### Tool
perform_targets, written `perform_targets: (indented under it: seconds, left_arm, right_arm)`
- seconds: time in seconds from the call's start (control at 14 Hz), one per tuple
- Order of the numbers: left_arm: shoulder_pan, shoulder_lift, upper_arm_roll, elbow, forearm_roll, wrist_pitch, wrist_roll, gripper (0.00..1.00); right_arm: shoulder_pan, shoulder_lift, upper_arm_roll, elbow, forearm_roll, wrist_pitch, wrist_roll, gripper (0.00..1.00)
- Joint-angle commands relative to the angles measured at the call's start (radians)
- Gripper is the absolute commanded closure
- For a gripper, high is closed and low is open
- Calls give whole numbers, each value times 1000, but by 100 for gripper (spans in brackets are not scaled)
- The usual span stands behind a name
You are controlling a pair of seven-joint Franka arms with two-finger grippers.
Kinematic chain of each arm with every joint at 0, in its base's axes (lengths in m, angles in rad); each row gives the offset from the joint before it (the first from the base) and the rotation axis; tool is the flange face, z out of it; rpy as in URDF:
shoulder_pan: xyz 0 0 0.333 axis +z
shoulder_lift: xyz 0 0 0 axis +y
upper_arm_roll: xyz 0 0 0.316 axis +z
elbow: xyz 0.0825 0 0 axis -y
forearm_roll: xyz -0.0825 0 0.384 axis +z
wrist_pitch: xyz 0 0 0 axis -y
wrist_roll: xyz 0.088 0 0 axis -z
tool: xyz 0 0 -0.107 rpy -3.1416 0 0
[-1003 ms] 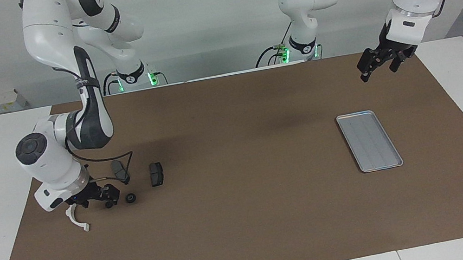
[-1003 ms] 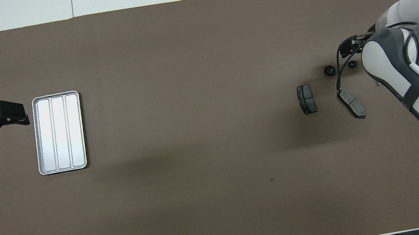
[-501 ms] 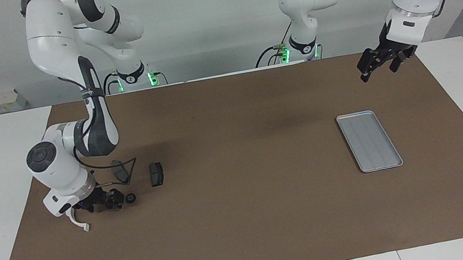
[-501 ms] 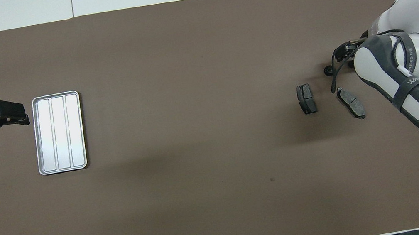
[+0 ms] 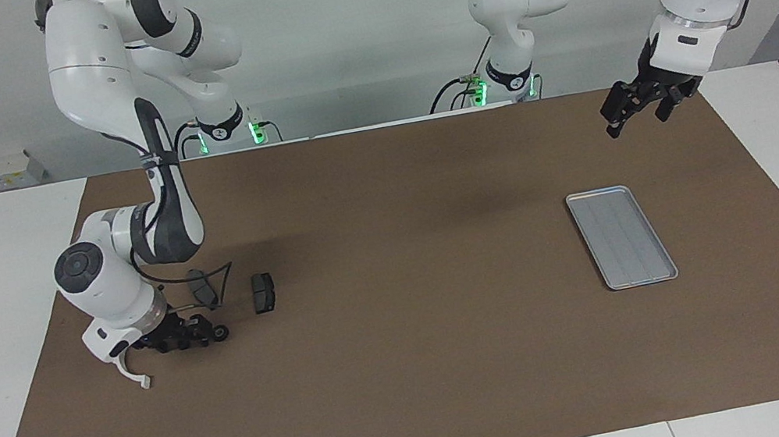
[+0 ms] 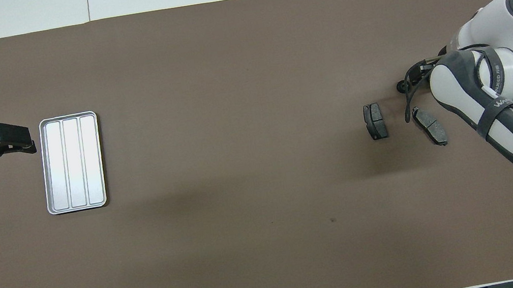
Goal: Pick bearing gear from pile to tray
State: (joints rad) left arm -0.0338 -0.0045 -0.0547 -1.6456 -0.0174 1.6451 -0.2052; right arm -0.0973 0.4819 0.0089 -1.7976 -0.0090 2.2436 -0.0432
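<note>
The pile lies at the right arm's end of the mat: two dark plates, a white curved bracket and a small black round bearing gear. My right gripper is down at the mat between the bracket and that round piece, touching or almost touching it. From overhead its hand is mostly covered by the arm. The silver tray sits empty at the left arm's end. My left gripper hangs open, holding nothing, over the mat beside the tray.
A brown mat covers the white table. A black cable loops from the right wrist over the plate nearer the robots.
My right gripper has come down to the mat. The left arm has not moved.
</note>
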Motion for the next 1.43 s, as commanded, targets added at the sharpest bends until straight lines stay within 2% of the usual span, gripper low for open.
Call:
perform_targets:
  seconds: [0.0,0.64,0.86,1.22,1.36]
  left_arm:
    - [-3,-20,4,-11,11,-14,3,0]
    - [-3,-20,4,-13,11,-13,3,0]
    - [-3,-20,4,-13,11,-14,3,0]
    - [-3,-20,4,-13,11,-13,3,0]
    - [-3,-20,4,-11,11,-13,3,0]
  right_arm:
    - [-9,-29,5,-52,6,7,-30,16]
    - [-5,-28,5,-40,6,7,-35,100]
    - [7,-31,5,18,6,-31,-27,100]
    - [65,-32,16,329,15,-301,57,100]
    - [146,-29,16,406,7,-370,135,100]
